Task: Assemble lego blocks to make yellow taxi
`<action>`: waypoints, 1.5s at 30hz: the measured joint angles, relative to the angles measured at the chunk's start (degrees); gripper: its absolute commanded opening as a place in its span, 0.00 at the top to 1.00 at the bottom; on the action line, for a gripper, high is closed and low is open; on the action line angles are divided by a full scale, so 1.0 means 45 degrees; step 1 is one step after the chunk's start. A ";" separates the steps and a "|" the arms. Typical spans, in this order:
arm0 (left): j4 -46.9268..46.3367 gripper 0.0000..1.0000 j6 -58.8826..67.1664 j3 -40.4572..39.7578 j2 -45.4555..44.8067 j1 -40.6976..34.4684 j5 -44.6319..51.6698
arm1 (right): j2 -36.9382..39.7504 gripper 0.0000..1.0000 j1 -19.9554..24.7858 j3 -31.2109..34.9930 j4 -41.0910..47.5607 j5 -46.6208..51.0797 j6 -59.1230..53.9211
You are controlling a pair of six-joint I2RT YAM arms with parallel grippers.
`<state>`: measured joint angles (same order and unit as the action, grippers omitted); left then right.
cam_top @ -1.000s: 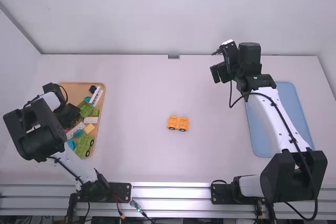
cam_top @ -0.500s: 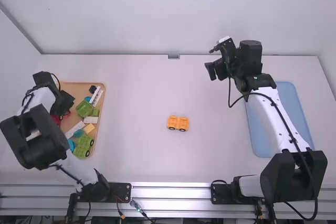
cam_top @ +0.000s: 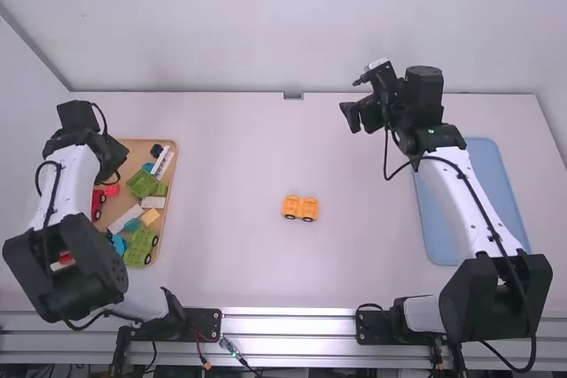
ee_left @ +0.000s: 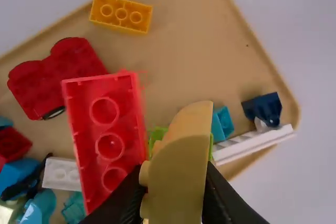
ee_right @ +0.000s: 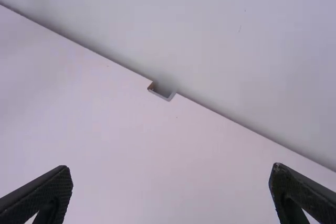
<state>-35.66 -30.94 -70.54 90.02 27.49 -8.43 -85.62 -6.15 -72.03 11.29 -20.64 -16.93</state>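
Observation:
My left gripper (cam_top: 110, 158) is over the far left part of the parts tray (cam_top: 167, 196). In the left wrist view the left gripper (ee_left: 170, 198) is shut on a tan-yellow curved block (ee_left: 181, 163). A red block (ee_left: 107, 140), tube side up, hangs in the air with it. A yellow block (ee_left: 121, 13) rests at the tray's edge. The orange-yellow wheeled base (cam_top: 300, 208) stands alone mid-table. My right gripper (cam_top: 353, 118) is above the far right of the table; in the right wrist view the right gripper (ee_right: 172, 184) stands open, nothing between its fingers.
Red wheeled pieces (ee_left: 58, 77), white bars (ee_left: 254, 144), a dark blue piece (ee_left: 263, 109), green blocks (cam_top: 142, 247) and teal bits crowd the tray. A blue tray (cam_top: 434, 227) lies under the right arm. The back wall borders the table.
The left arm has swung left and outward over the tray, uncovering red pieces and more of the tray. The right gripper has shifted slightly left. The wheeled base has not moved.

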 measured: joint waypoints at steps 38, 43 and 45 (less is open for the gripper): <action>0.0175 0.36 0.0704 0.1598 0.1826 0.2749 -0.0228 | 0.0000 0.01 0.0000 0.0000 0.0010 -0.0005 0.0010; 0.1044 0.39 0.1195 0.1778 0.1826 0.2686 -0.0277 | 0.0000 0.01 0.0000 0.0000 0.0010 0.0000 0.0024; 0.1763 0.41 0.1311 0.2205 0.1826 0.2676 -0.0282 | 0.0000 0.01 0.0000 -0.0005 0.0010 -0.0005 -0.0029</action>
<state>-27.73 -25.04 -60.62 98.24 39.53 -9.69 -85.62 -6.15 -72.05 11.33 -20.67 -17.06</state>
